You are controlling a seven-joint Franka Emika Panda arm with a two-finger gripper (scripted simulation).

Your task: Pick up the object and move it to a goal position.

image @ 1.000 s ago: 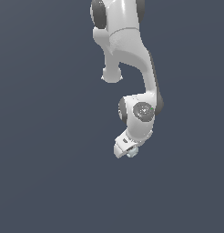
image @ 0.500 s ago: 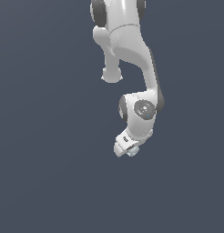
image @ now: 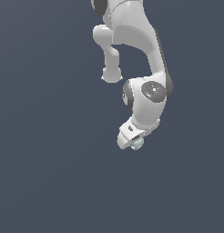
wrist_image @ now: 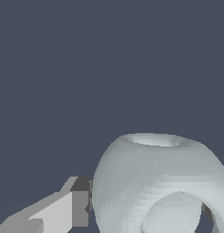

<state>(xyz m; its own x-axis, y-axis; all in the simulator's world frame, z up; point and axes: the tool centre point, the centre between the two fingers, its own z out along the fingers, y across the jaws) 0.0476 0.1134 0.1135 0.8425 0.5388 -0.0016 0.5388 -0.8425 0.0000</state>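
Observation:
The object (image: 139, 145) is a small pale grey-blue lump just below the white hand in the exterior view. In the wrist view it (wrist_image: 150, 177) fills the space between the fingers, a rounded body with a ring-like hole facing the camera. My gripper (image: 134, 144) is shut on the object; it also shows in the wrist view (wrist_image: 148, 213). One finger (wrist_image: 63, 211) presses its side. The other finger is mostly hidden behind the object at the frame's edge. The object hangs over the plain dark surface.
The white arm (image: 148, 54) bends down from the top of the exterior view, with its wrist joint (image: 152, 91) above the hand. Around it there is only a uniform dark grey-blue ground (image: 50, 159).
The wrist and hand have moved a little up and toward the exterior view's right, carrying the object. The grip has not changed.

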